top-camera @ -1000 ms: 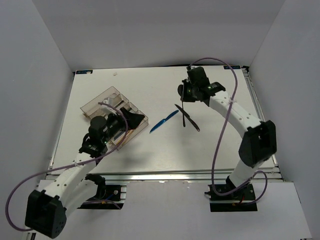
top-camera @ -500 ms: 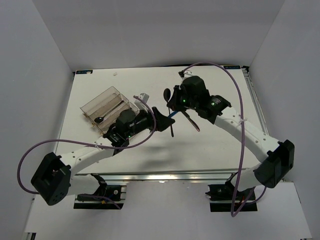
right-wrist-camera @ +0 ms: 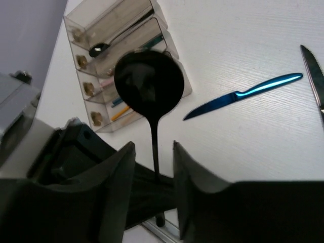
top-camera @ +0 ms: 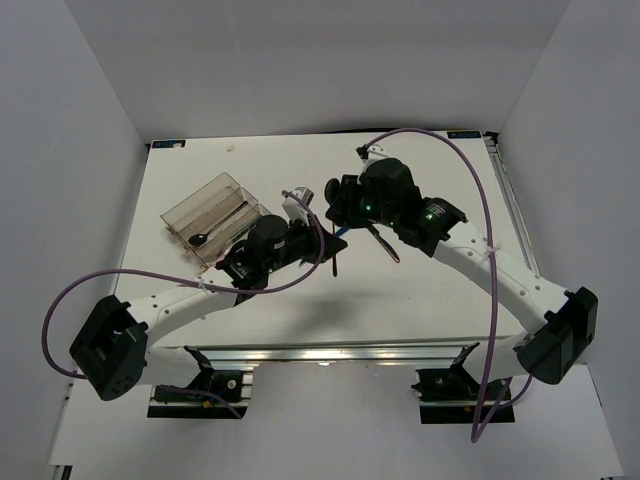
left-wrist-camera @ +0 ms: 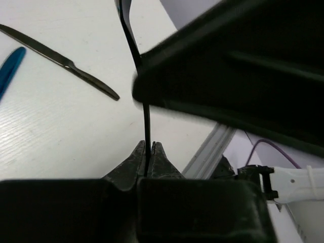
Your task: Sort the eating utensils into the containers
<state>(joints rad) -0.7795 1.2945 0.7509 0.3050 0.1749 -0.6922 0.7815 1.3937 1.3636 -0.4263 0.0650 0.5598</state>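
White table (top-camera: 430,300), tray (top-camera: 195,200) at left, left hand (left-wrist-camera: 148,150) pinching black spoon (right-wrist-camera: 149,83), right hand (right-wrist-camera: 153,148) spread round it

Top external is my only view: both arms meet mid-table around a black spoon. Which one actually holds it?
Observer: The left gripper is shut on the black spoon's handle.
Operator: And the right?
Observer: The right gripper is open; its fingers stand on either side of the handle, apart from it.
Operator: The left arm hides part of the tray. Anything there?
Observer: In the tray, an orange stick lies in the end compartment.
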